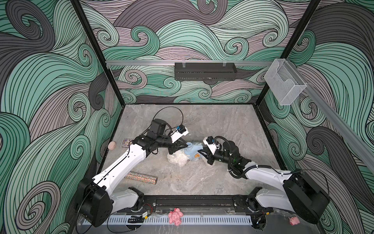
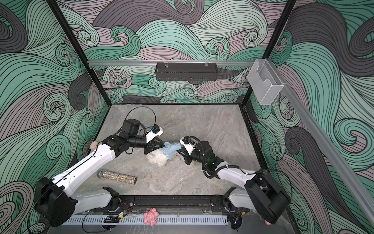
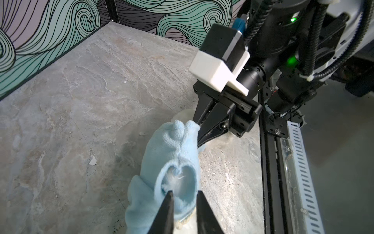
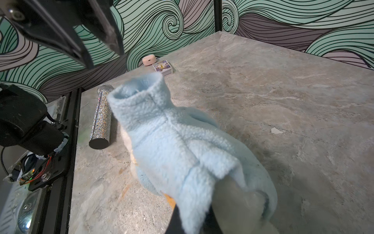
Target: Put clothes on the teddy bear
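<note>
While fluffy white plush teddy bear [image 1: 177, 159] lies at table [image 1: 202, 178] centre, partly inside pale blue fleece jumper [image 1: 192, 151], edge clamped by right gripper [image 3: 199, 131]; left gripper [image 3: 184, 192] narrowly parted at sleeve hole [image 3: 194, 174]. Limb to be fed through under tension.

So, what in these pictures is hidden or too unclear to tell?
- Teddy bear: face not visible in any view; only white fur shows beside the blue sweater.
- Right end effector: in the right wrist view the sweater covers its fingertips.
- Small box: partly behind the left arm in a top view; print too small to read.
- Badge on the sweater: too small to make out in both top views.
</note>
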